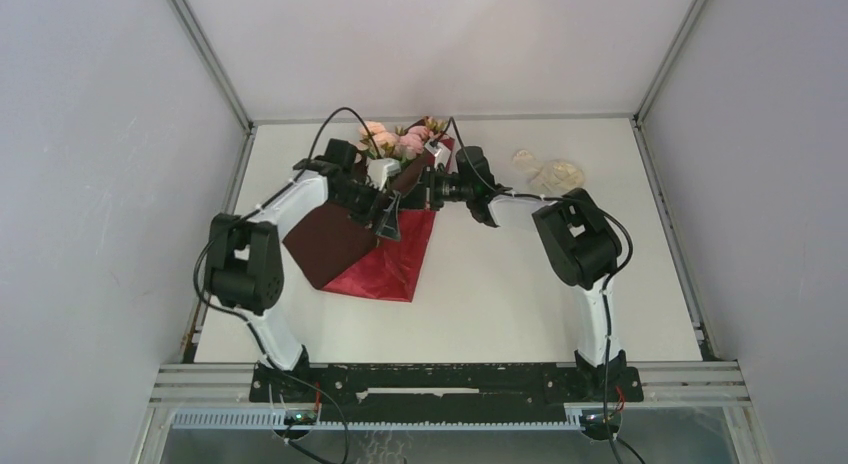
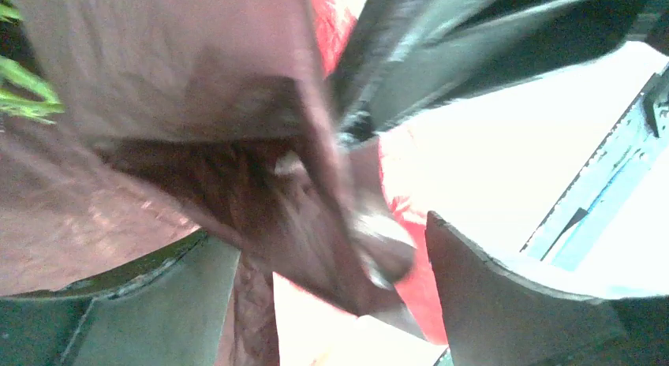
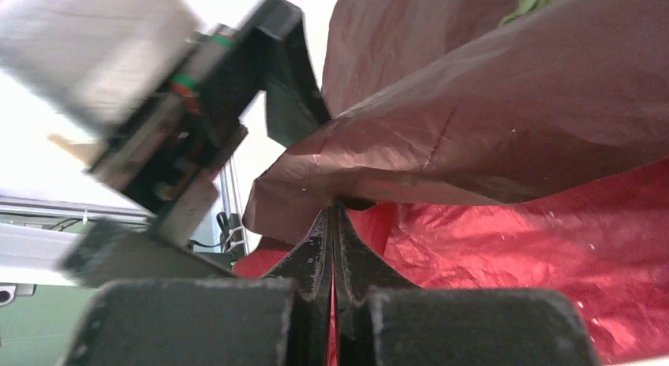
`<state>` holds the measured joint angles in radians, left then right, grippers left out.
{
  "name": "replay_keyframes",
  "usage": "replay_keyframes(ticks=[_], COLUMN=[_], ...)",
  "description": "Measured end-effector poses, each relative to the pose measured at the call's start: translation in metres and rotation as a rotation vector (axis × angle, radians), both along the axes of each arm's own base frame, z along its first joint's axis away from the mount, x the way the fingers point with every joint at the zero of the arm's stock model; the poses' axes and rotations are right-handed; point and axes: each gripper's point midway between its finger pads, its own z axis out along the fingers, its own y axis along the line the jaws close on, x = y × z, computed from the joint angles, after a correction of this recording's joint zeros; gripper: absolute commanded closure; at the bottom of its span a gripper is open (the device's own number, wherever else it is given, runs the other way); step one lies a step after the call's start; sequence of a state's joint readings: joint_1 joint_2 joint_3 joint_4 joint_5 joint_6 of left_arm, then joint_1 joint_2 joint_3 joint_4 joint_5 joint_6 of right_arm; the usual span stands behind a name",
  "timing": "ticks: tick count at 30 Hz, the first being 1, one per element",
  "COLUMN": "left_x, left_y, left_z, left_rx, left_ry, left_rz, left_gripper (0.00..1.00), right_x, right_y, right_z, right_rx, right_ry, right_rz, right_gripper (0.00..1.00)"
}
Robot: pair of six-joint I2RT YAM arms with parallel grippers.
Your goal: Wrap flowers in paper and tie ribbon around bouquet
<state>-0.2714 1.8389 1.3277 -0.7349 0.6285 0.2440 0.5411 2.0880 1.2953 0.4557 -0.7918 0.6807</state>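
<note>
Leaning in from both sides, the two arms meet over the paper [image 1: 400, 264], a deep red crinkly sheet spread left of centre on the white bench [image 1: 500, 294]. Its glossy corner points toward 6 o'clock. A duller, darker flap is lifted at the 9 o'clock side.

The flowers [image 1: 388, 140], pale-pink roses with green leaves, sit at the sheet's 12 o'clock end, their heads poking out past the arms.

The right gripper [image 3: 335, 212] is clenched, its two dark fingers pressed flat together on the edge of a raised fold of paper. A thin sliver of red shows between them. From above it comes in from 3 o'clock, just beside the flowers.

The left gripper [image 2: 331, 240] stands released with its jaws spread wide. A creased fold of paper hangs in the gap between them; the wrist view is too blurred to tell whether it touches either finger. From above it points down at the middle of the sheet.

The ribbon [image 1: 549, 172] lies in a small cream-white heap toward 2 o'clock, well apart from the paper.
</note>
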Motion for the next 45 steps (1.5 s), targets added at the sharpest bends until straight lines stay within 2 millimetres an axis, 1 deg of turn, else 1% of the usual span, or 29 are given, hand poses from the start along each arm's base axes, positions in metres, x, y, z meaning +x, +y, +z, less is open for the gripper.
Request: replay_keyframes(ticks=[2,3,5,7,10,13,15,18,22,26,27,28,29,30,33,34,35,36,38,39,42,44,45], left_x=[0.001,0.002,0.002,0.002,-0.001,0.002,0.012,0.026,0.048,0.059,0.06,0.061,0.061,0.062,0.066,0.067,0.069,0.07,0.072,0.073,0.077,0.079,0.081], left_y=[0.007,0.009,0.016,0.021,0.028,0.033,0.038,0.045,0.047,0.044,0.042,0.04,0.039,0.038,0.038,0.038,0.039,0.04,0.044,0.047,0.057,0.066,0.071], left_z=[0.02,0.027,0.039,0.046,0.048,0.044,0.04,0.04,0.048,0.057,0.059,0.06,0.059,0.058,0.051,0.048,0.045,0.041,0.038,0.038,0.038,0.035,0.032], left_rx=[0.0,0.001,0.013,0.024,0.045,0.074,0.11,0.145,0.127,0.068,0.052,0.036,0.03,0.025,0.025,0.025,0.025,0.026,0.026,0.026,0.026,0.029,0.032], left_ry=[-0.079,-0.109,-0.17,-0.215,-0.249,-0.267,-0.297,-0.337,-0.391,-0.417,-0.418,-0.417,-0.416,-0.413,-0.396,-0.385,-0.378,-0.368,-0.353,-0.349,-0.345,-0.331,-0.319], left_rz=[-0.027,-0.038,-0.06,-0.078,-0.084,-0.064,-0.032,0.024,0.105,0.146,0.15,0.153,0.157,0.162,0.187,0.197,0.204,0.213,0.234,0.245,0.281,0.31,0.326], left_gripper=[0.07,0.06,0.06,0.06,0.06,0.09,0.1,0.13,0.15,0.17,0.2,0.26,0.33,0.46,0.77,0.87,0.93,0.95,0.97,0.97,0.97,0.97,0.97], right_x=[0.003,0.004,0.007,0.011,0.019,0.026,0.029,0.03,0.033,0.039,0.04,0.041,0.042,0.044,0.047,0.048,0.048,0.047,0.047,0.046,0.043,0.036,0.03], right_y=[0.007,0.009,0.014,0.019,0.029,0.038,0.043,0.051,0.055,0.056,0.056,0.056,0.056,0.056,0.059,0.059,0.059,0.059,0.06,0.06,0.059,0.054,0.049], right_z=[0.004,0.006,0.009,0.011,0.011,0.009,0.01,0.014,0.023,0.026,0.027,0.027,0.027,0.028,0.03,0.03,0.031,0.031,0.031,0.03,0.023,0.015,0.01], right_rx=[0.012,0.016,0.025,0.034,0.043,0.052,0.058,0.07,0.09,0.103,0.105,0.107,0.108,0.111,0.119,0.121,0.122,0.122,0.121,0.117,0.087,0.044,0.013], right_ry=[-0.006,-0.008,-0.007,-0.002,0.005,0.018,0.025,0.033,0.032,0.054,0.06,0.067,0.07,0.074,0.075,0.076,0.076,0.076,0.076,0.078,0.073,0.07,0.068], right_rz=[-0.004,-0.008,-0.015,-0.022,-0.032,-0.04,-0.044,-0.047,-0.063,-0.098,-0.107,-0.115,-0.121,-0.126,-0.132,-0.133,-0.132,-0.132,-0.13,-0.128,-0.121,-0.121,-0.123], right_gripper=[1.0,1.0,1.0,1.0,1.0,1.0,1.0,1.0,1.0,1.0,1.0,1.0,1.0,1.0,1.0,1.0,1.0,0.95,0.83,0.79,0.7,0.68,0.68])
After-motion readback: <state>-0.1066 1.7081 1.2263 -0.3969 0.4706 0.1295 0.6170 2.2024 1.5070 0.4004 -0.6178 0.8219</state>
